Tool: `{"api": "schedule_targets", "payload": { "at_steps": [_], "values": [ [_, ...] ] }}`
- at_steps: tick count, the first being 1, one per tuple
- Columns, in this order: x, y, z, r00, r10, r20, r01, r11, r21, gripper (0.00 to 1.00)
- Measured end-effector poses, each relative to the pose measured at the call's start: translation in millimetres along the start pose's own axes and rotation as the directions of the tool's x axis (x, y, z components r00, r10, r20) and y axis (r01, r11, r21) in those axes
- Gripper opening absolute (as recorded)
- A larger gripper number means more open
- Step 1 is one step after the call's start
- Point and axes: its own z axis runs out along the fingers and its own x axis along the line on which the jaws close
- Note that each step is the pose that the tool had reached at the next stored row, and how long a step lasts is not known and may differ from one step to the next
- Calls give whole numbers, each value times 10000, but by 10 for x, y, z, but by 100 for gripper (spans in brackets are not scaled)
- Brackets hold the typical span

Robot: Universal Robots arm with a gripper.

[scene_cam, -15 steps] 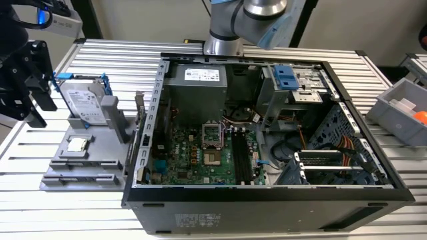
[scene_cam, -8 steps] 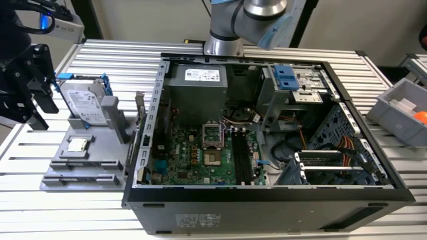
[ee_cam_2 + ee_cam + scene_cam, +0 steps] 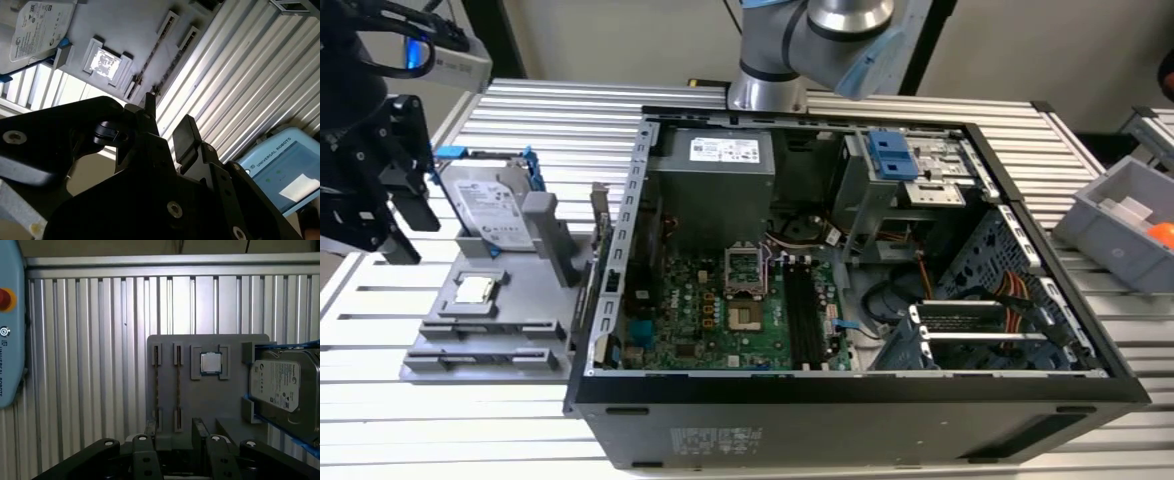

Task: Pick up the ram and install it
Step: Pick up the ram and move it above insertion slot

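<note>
Gripper by the tray, ram in its holders.
Exterior view: gripper [image 3: 394, 225] hangs at the tray's [image 3: 454, 350] edge on the exterior view's left; drive [image 3: 491, 205] stands upright at the tray's far end, chip [image 3: 476, 290] sits mid-tray, and the open case [image 3: 854, 395] is just beside the tray on the exterior view's right. Second wrist view: fingers [image 3: 186, 132] parted, gripping nothing, poised over the tray's edge near the holders. First wrist view: ram [image 3: 156, 385] stands on edge in the tray's holders, a like strip [image 3: 178, 385] just beside it, then the chip, then the drive; the fingers are clear of the ram.
</note>
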Motion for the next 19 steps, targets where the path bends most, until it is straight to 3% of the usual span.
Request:
{"api": "schedule_targets", "payload": {
  "at_steps": [10, 19],
  "values": [
    [0, 0, 23, 10000, 0, 2, 0, 10000, 2, 100],
    [-2, -1, 104, 10000, 0, -1, 0, 10000, 0, 100]
  ]
}}
